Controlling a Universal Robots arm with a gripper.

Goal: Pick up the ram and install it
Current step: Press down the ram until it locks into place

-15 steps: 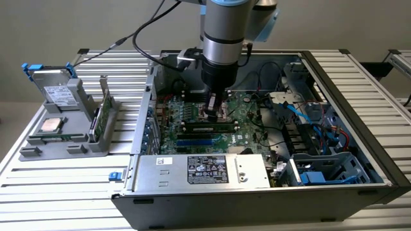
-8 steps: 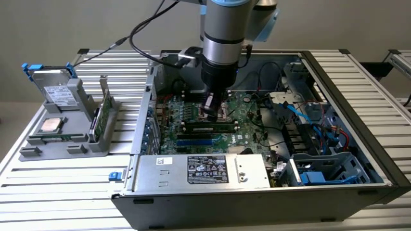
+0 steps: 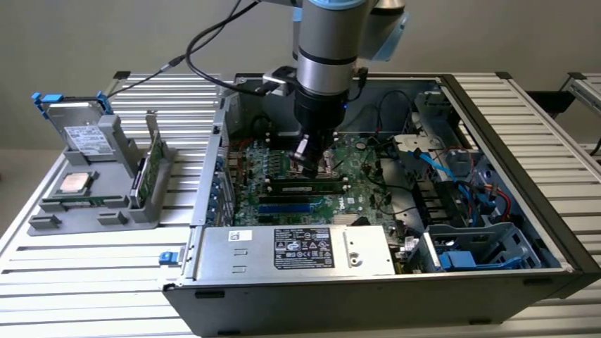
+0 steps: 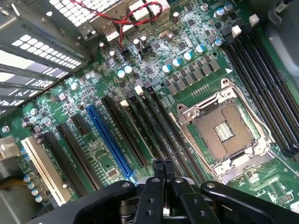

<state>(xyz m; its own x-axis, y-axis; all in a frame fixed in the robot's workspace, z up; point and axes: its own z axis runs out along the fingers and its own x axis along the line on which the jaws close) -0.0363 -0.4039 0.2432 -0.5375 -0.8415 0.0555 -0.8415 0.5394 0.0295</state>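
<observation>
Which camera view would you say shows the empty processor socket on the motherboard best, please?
The wrist view: the processor socket lies open there, its metal frame and contact grid plain, beside the hand. In the exterior view the arm and hand stand in front of that part of the board, so the socket is hard to make out.

Honestly little here is legible. The power supply [image 3: 291,251] in the open case has a black label [image 3: 303,248] with white print and small certification-style marks, plus a small white sticker [image 3: 241,236], all too tiny to read. The drive's pale label [image 3: 91,141] in the holder is unreadable too.
</observation>
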